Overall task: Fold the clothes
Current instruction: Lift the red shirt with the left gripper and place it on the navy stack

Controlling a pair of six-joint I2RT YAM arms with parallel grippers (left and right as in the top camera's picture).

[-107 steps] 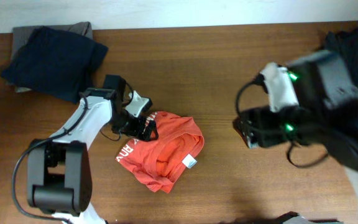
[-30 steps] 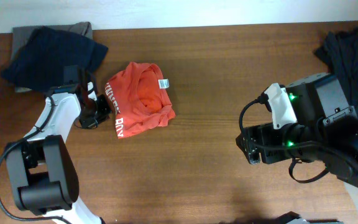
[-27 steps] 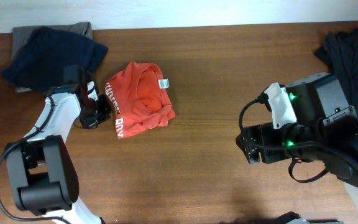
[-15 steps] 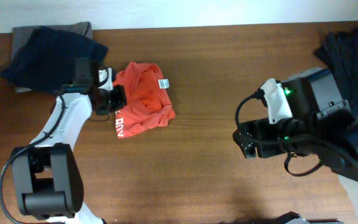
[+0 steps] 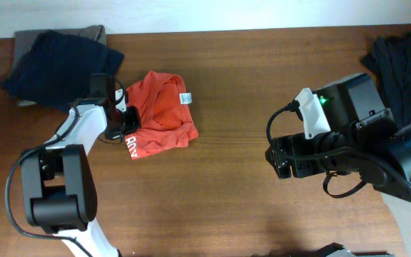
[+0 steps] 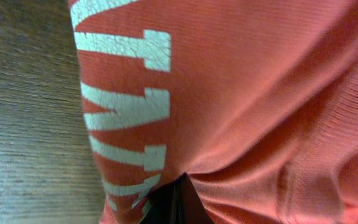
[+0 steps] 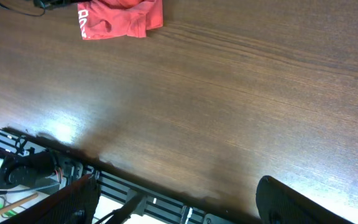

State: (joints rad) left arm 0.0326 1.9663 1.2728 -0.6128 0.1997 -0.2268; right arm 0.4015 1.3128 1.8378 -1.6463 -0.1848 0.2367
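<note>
The clothes, a red-orange T-shirt (image 5: pixel 161 113) with white lettering, lie bunched in a rough fold on the brown table (image 5: pixel 234 200), left of centre. My left gripper (image 5: pixel 128 123) is at the shirt's left, lettered edge. In the left wrist view the shirt (image 6: pixel 241 93) fills most of the frame, and the dark tips of the left gripper (image 6: pixel 176 204) are pressed together and nosed into the fabric, with no cloth seen between them. My right gripper (image 7: pixel 179 205) hangs open over the table's front part, holding nothing, far from the shirt (image 7: pixel 120 17).
A dark navy pile (image 5: pixel 59 68) lies on a grey garment (image 5: pixel 27 37) at the back left, close behind the left arm. A black garment (image 5: pixel 398 61) lies at the back right. A black rail (image 7: pixel 135 193) runs along the table's front edge.
The shirt was dragged from mid-table toward the back left. In the last second the shut left gripper moved right, into the shirt's lettered edge, nudging it. The right arm shifted slightly.
</note>
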